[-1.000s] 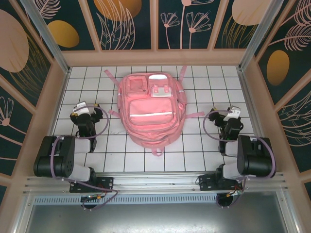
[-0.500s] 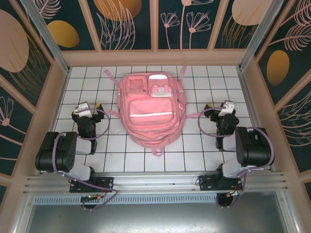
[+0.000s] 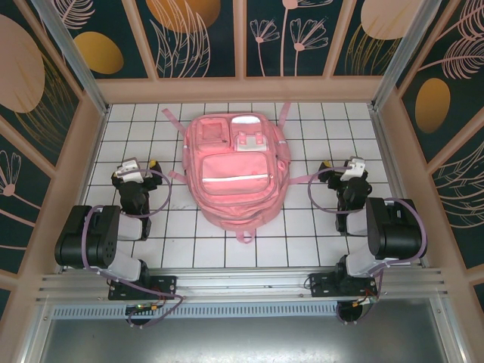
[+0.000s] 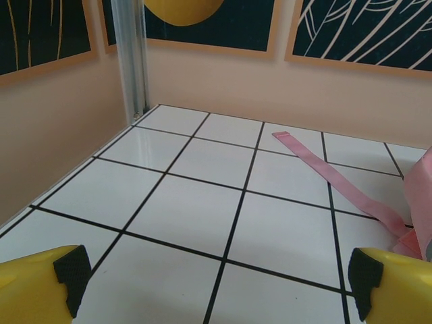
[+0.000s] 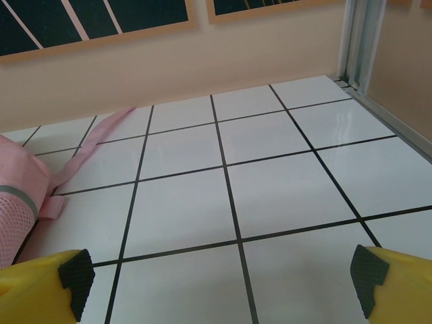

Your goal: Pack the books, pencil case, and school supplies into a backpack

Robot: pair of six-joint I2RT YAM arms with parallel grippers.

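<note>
Both claws first: left gripper (image 3: 138, 166) is spread wide, nothing between the jaws. On my left wrist feed the gripper (image 4: 219, 280) shows its two yellow fingers (image 4: 34, 290) with black pads (image 4: 71, 270) sitting at the bottom corners, and bare white tile lies between them. Right gripper (image 3: 349, 166) reads the same, fully spread and holding nothing. On the right wrist feed the gripper (image 5: 223, 277) has its yellow fingers (image 5: 398, 293) far apart over bare tile.

Moving outward: both arms are folded back low near their bases, one on each side of the table (image 3: 302, 227), claws pointing toward the far wall. Neither claw touches anything.

Between them lies the backpack (image 3: 234, 178). It's pink, flat on the tiled table, front pockets facing up, pale stripe across the big pocket. It sits in the middle of the table, apart from both claws. A small loop (image 3: 244, 237) sticks out at its near end, and thin pink straps (image 3: 170, 115) trail off toward the far corners.

From the left wrist I catch one strap (image 4: 337, 179) running across the tiles, plus a sliver of the backpack (image 4: 424, 216) at the right edge. From the right wrist the backpack (image 5: 17, 202) shows at the left edge, with a strap (image 5: 94, 145) lying flat beside it
</note>
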